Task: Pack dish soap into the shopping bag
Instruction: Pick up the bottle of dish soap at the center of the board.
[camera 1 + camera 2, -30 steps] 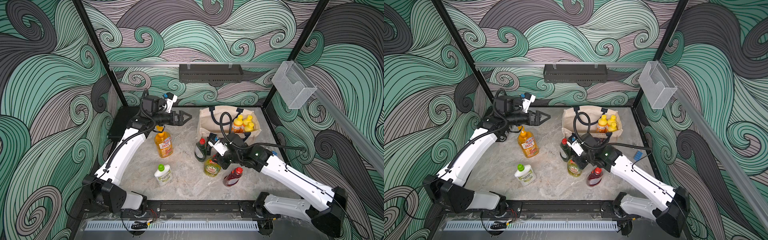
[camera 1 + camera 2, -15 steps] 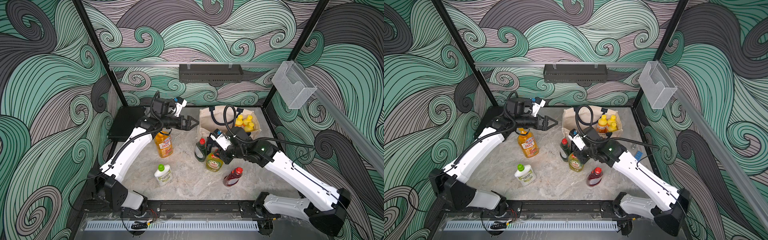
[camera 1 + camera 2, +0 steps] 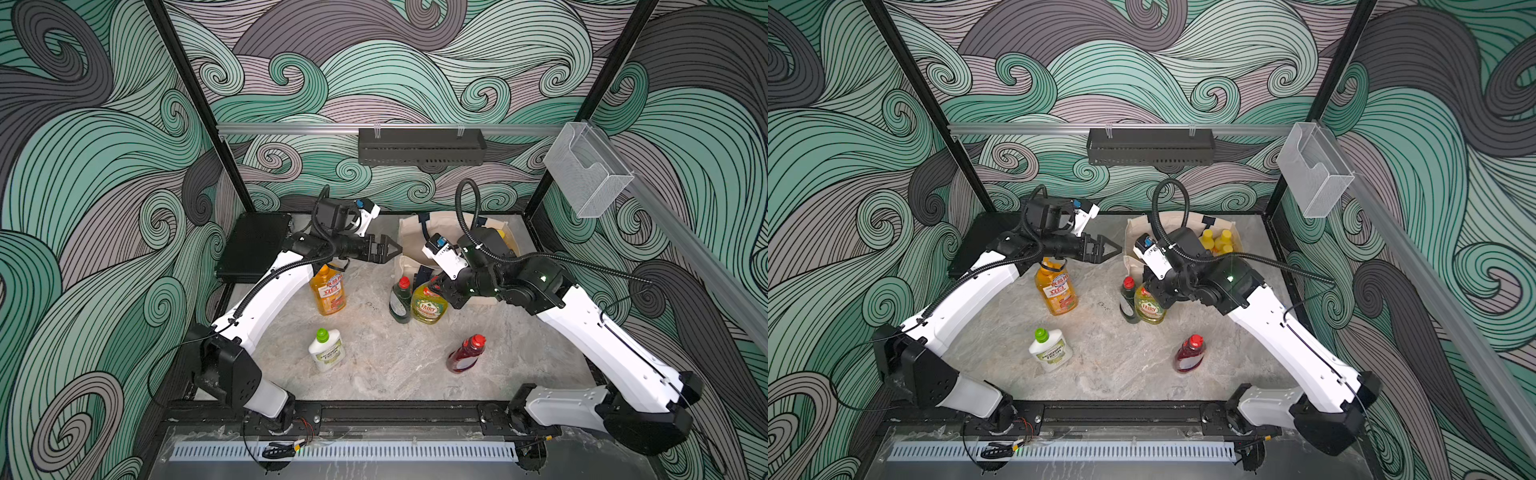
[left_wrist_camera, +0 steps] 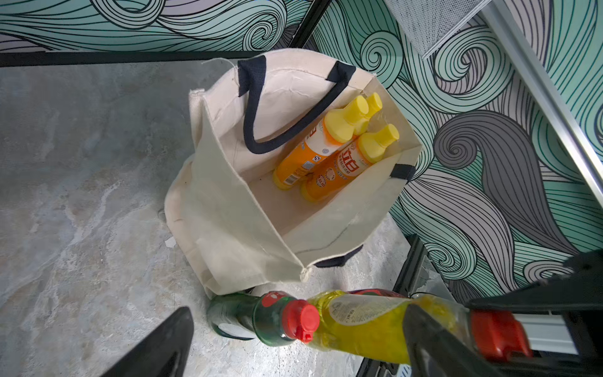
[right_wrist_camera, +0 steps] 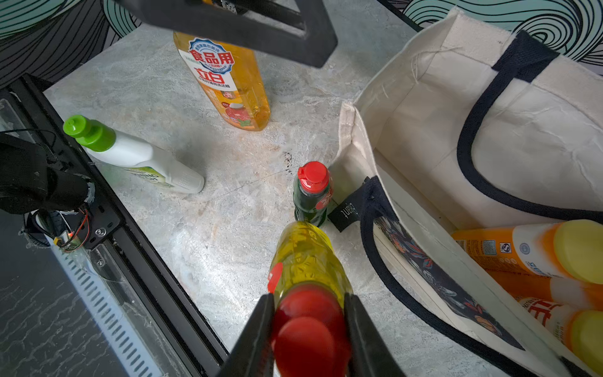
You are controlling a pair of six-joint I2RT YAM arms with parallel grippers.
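Right claw (image 5: 308,298) clamps the yellow bottle (image 5: 303,258) by its red cap (image 5: 306,339); looks slick, liquid-heavy. Left claw (image 3: 387,249) gapes empty.

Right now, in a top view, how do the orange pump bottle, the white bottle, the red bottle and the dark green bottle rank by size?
1. orange pump bottle, its top partly hidden.
2. white bottle.
3. red bottle and dark green bottle: too alike to rank.

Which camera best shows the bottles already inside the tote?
Left wrist: it looks straight into the open tote, all three yellow-capped orange bottles visible. Right wrist crops them at its edge; in both top views only caps show.
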